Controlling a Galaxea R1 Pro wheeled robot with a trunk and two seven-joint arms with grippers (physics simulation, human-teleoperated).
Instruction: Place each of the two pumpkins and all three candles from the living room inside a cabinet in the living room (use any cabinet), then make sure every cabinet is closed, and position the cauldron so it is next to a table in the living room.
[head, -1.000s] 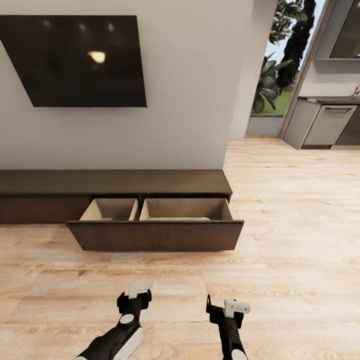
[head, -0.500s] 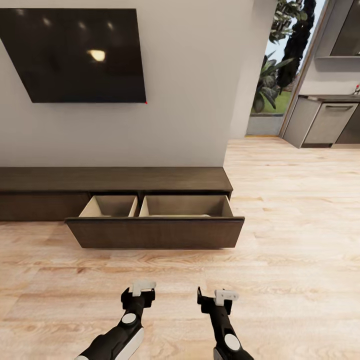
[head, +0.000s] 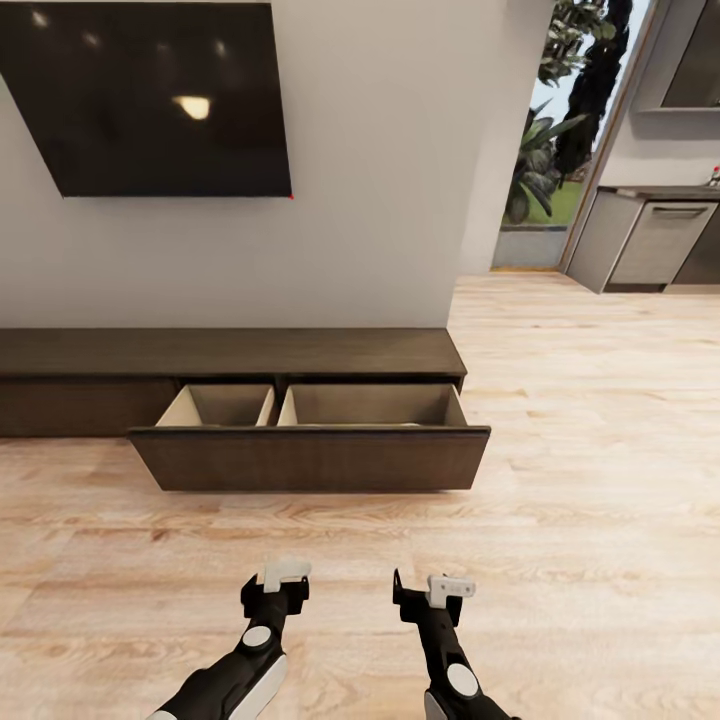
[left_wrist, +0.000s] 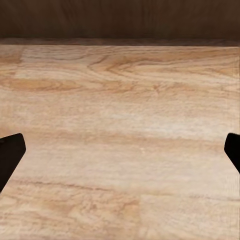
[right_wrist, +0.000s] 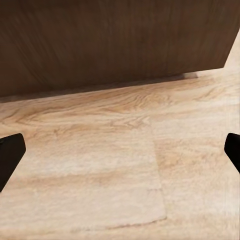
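The long low dark brown cabinet runs along the white wall in the head view. Its wide drawer is pulled out, and the two pale beige compartments look empty as far as the front lets me see. My left gripper and right gripper hang over the wooden floor a short way in front of that drawer. Both are open with nothing between the fingers. In the wrist views the dark fingertips stand far apart, and the drawer front is close ahead. The pumpkins, candles, cauldron and table are out of view.
A large black TV hangs on the wall above the cabinet. To the right, a doorway with plants and grey kitchen units lie beyond the wall corner. Light wooden floor spreads around me.
The whole view has shifted: the cabinet and TV sit higher and slightly larger, so the camera has moved closer. My right gripper has swung inward towards the left one.
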